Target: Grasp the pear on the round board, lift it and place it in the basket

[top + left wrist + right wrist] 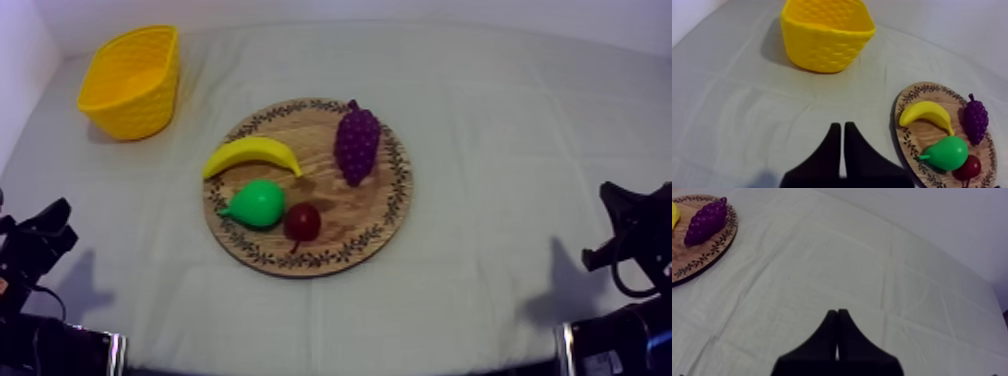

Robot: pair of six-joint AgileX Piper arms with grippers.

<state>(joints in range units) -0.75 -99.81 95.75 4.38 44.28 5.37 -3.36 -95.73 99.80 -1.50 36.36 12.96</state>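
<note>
Pear (257, 203), green, lies on the round wooden board (350, 215) at about 8 o'clock of the board's face in the top view, with its stem end pointing to 8 o'clock. The small red fruit (302, 221) sits just beside it at 6 o'clock. The banana (252, 157) lies at 10 o'clock and the bunch of grapes (357, 143) at 1 o'clock. The yellow basket (130, 80) stands with its mouth upward, well apart from the board, at 10 o'clock from it.

Left gripper (839, 125): fingers pressed together into a narrow wedge over the grey-white cloth (500, 150), at 9 o'clock of the table. The left wrist view takes in the basket beyond the fingertips, and all four fruits on the board.

Right gripper (837, 311): fingers likewise together, over the cloth at 4 o'clock of the table. The right wrist view takes in the grapes, a yellow end of the banana and the board's patterned rim.
</note>
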